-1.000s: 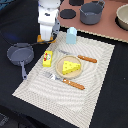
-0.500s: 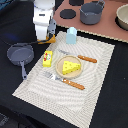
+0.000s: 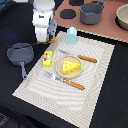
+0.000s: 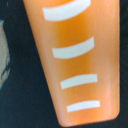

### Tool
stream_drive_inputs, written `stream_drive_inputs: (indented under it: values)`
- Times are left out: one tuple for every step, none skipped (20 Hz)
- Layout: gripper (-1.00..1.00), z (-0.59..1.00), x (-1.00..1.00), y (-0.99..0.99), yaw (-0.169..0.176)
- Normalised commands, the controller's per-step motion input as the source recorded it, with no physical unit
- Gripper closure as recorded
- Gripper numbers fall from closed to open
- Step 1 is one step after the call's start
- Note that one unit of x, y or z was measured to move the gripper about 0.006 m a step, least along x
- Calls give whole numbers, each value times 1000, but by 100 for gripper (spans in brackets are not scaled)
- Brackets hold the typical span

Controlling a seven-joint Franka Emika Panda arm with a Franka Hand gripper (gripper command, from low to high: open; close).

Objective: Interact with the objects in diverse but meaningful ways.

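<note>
Golden-brown loaf fills wrist camera

Golden-brown bread loaf (image 4: pixel 75 62), marked with white slashes, fills the wrist view. Gripper (image 3: pixel 49 38) sits low at upper left of the exterior frame; jaw state cannot be determined. Cheese wedge (image 3: pixel 70 66) rests on a plate (image 3: pixel 62 73) at centre. Yellow box (image 3: pixel 47 59) lies just left; milk carton (image 3: pixel 72 34) stands above.

The cheese wedge (image 3: pixel 71 66) is yellow with darker holes, on a tan plate (image 3: pixel 62 73). The box (image 3: pixel 48 59) is yellow with a red label; the milk carton (image 3: pixel 72 35) pale blue and white. The mat (image 3: pixel 95 85) is beige, finely striped (over a black desk (image 3: pixel 115 107)). The wrist view fills with an orange-brown bread loaf (image 4: pixel 75 60) crossed by white curved stripes.
</note>
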Motion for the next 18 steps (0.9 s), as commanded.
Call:
stream_drive_inputs:
  values:
    - [-100, -234, -160, 0, 0]
    - [-100, -217, -160, 0, 0]
    - [-100, -203, -151, 0, 0]
    - [-100, -180, -160, 0, 0]
    - [-100, -177, -160, 0, 0]
    - [-100, -183, -171, 0, 0]
    - [-100, -191, -174, 0, 0]
    - [100, -206, -177, 0, 0]
    - [100, -209, -171, 0, 0]
    - [100, -200, -163, 0, 0]
    - [100, -209, -169, 0, 0]
    - [100, -209, -171, 0, 0]
    - [100, -214, -174, 0, 0]
    - [100, -206, -174, 0, 0]
    - [100, -214, -191, 0, 0]
    - [100, -220, -183, 0, 0]
    - [100, -214, -191, 0, 0]
    - [100, -226, -186, 0, 0]
